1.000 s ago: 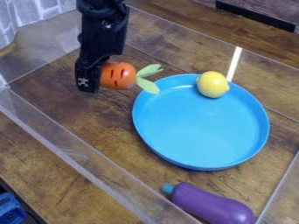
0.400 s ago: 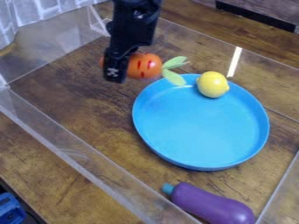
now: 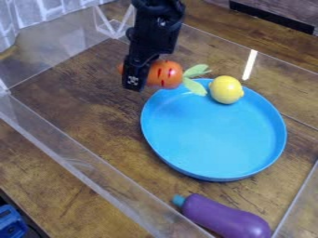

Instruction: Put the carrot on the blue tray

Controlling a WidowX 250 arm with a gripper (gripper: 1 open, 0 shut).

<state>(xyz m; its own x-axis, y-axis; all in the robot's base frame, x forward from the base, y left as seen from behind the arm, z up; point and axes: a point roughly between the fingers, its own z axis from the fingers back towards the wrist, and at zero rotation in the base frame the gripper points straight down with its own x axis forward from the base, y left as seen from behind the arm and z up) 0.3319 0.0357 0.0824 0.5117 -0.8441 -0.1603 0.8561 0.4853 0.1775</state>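
The black robot gripper (image 3: pixel 140 74) is coming down from the top edge, where the arm above it is cut off, and its body is hiding the left part of the small orange toy carrot (image 3: pixel 165 73). The fingers themselves are hard to make out against the dark housing, but they are closing tight on the carrot, holding it above the brown wooden table (image 3: pixel 74 102), just off the upper-left rim of the large round bright-blue plastic tray (image 3: pixel 214 135). The carrot's green leafy top is sticking out to the right, toward the tray's rim.

A round yellow toy fruit (image 3: pixel 225 89) is sitting on the tray's far edge, just beside the carrot's leaves. A purple toy eggplant (image 3: pixel 224 218) is lying near the bottom edge, well apart from the gripper. Clear plastic walls (image 3: pixel 69 139) are enclosing the table surface.

Compared with a second ago, the gripper and carrot are standing further right and further back, closer to the yellow fruit.
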